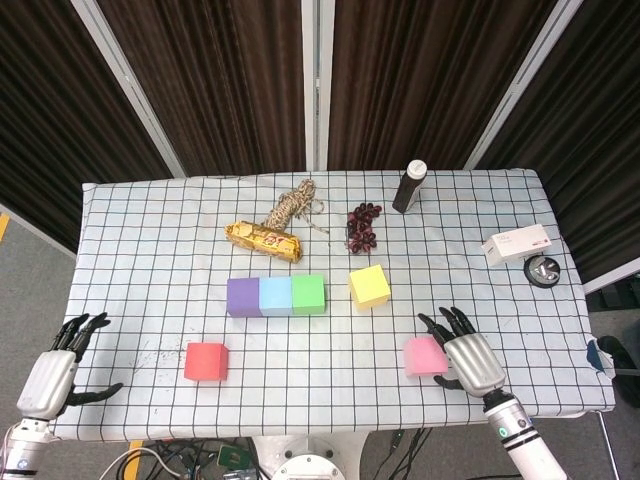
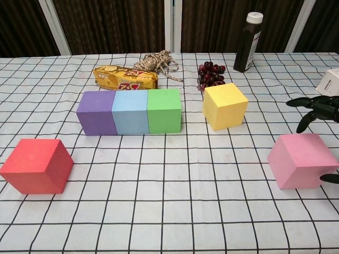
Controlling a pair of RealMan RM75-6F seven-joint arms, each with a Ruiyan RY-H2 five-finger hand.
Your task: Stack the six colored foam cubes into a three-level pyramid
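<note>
A purple cube (image 1: 243, 297), a light blue cube (image 1: 275, 296) and a green cube (image 1: 308, 294) stand side by side in a row mid-table. A yellow cube (image 1: 369, 286) sits just right of the row, turned a little. The red cube (image 1: 205, 361) lies front left, the pink cube (image 1: 424, 355) front right. My right hand (image 1: 466, 358) is open right beside the pink cube (image 2: 301, 160), its fingers (image 2: 312, 107) spread above the far side and its thumb near the front; I see no grip. My left hand (image 1: 55, 372) hovers open off the table's front left corner.
At the back lie a gold snack packet (image 1: 262, 238), a coil of rope (image 1: 292, 208), a bunch of dark grapes (image 1: 363, 225) and a dark bottle (image 1: 409, 186). A white box (image 1: 516, 245) and a small round object (image 1: 544, 271) sit at the right edge.
</note>
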